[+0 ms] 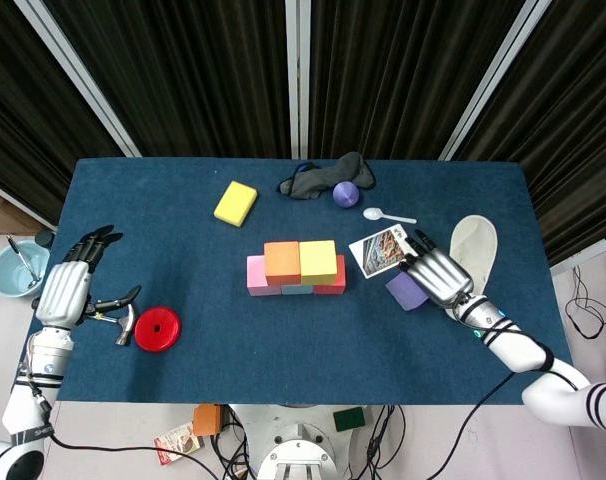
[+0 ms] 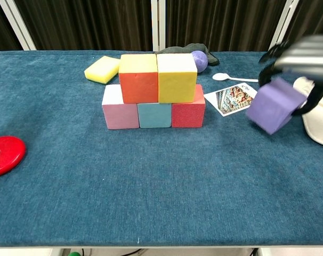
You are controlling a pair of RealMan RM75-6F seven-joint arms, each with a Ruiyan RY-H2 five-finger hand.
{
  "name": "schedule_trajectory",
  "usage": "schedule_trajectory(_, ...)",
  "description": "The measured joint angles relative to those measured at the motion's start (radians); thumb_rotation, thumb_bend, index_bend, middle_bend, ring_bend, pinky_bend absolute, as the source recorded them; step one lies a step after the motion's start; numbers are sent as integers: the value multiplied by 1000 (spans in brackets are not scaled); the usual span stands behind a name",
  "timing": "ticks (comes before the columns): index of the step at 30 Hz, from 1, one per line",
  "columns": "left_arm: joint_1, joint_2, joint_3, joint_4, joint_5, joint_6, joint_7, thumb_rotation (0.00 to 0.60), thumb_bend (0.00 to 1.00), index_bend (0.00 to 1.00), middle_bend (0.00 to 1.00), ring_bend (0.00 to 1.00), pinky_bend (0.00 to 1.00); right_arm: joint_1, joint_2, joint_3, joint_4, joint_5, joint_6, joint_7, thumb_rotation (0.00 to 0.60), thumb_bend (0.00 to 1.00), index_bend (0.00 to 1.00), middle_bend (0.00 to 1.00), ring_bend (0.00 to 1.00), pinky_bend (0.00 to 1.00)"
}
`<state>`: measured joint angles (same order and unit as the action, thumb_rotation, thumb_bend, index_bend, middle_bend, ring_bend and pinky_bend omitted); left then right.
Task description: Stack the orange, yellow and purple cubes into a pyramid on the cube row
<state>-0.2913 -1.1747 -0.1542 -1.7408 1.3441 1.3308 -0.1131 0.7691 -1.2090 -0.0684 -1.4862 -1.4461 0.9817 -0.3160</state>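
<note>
The orange cube [image 1: 282, 260] [image 2: 138, 78] and the yellow cube [image 1: 318, 259] [image 2: 176, 77] sit side by side on the row of pink [image 2: 119, 109], teal [image 2: 154, 114] and red [image 2: 189, 109] cubes. My right hand [image 1: 438, 276] [image 2: 305, 50] grips the purple cube [image 1: 403, 291] [image 2: 273, 105] from above, right of the row. The cube is tilted, blurred and just off the cloth. My left hand [image 1: 65, 290] hangs above the table's left edge, fingers apart, holding nothing.
A hammer [image 1: 118, 318] and a red disc [image 1: 157, 328] lie by my left hand. A picture card [image 1: 380, 250], a white spoon [image 1: 388, 215] and a pale insole [image 1: 475, 245] surround the right hand. A yellow sponge [image 1: 236, 203], dark cloth [image 1: 318, 178] and purple ball [image 1: 346, 193] lie behind.
</note>
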Motion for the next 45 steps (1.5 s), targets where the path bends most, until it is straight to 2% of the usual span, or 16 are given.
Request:
schedule_trajectory(5, 9, 11, 0, -9, 6, 15, -2, 415, 172, 159, 73, 74, 150, -17, 119, 52, -177, 17, 60, -3, 600, 201, 532, 452, 133, 119)
schedule_trajectory(8, 13, 14, 1, -14, 7, 21, 11, 411, 171, 159, 73, 74, 151, -9, 189, 102, -305, 80, 59, -22, 600, 201, 531, 453, 134, 119)
schedule_trajectory(11, 17, 14, 0, -21, 7, 29, 18, 410, 171, 159, 73, 74, 150, 19, 239, 151, -400, 197, 33, -65, 600, 201, 503, 447, 134, 120)
schedule_trajectory(14, 18, 14, -2, -23, 7, 32, 18, 420, 171, 159, 73, 74, 150, 66, 270, 195, -473, 356, 7, -128, 600, 201, 490, 448, 134, 120)
schedule_trajectory(17, 19, 12, -3, -22, 7, 32, 18, 401, 171, 159, 73, 74, 152, 133, 279, 232, -529, 541, -5, -208, 600, 201, 489, 444, 134, 120)
schedule_trajectory(24, 19, 6, -4, -9, 5, 30, 9, 407, 171, 159, 73, 74, 150, 352, 197, 300, -597, 982, 44, -411, 600, 201, 478, 432, 135, 121)
schedule_trajectory(30, 24, 1, -4, 7, 4, 32, -9, 410, 171, 159, 73, 74, 150, 553, 61, 338, -599, 1234, 157, -591, 600, 201, 474, 427, 135, 120)
schedule_trajectory(36, 30, -3, -1, 20, 7, 34, -25, 408, 171, 159, 73, 74, 150, 657, -39, 346, -551, 1339, 235, -706, 600, 201, 467, 425, 135, 106)
schedule_trajectory(45, 37, -3, -2, 30, 5, 38, -40, 410, 171, 159, 73, 74, 150, 713, -99, 357, -477, 1422, 246, -770, 600, 200, 430, 405, 135, 87)
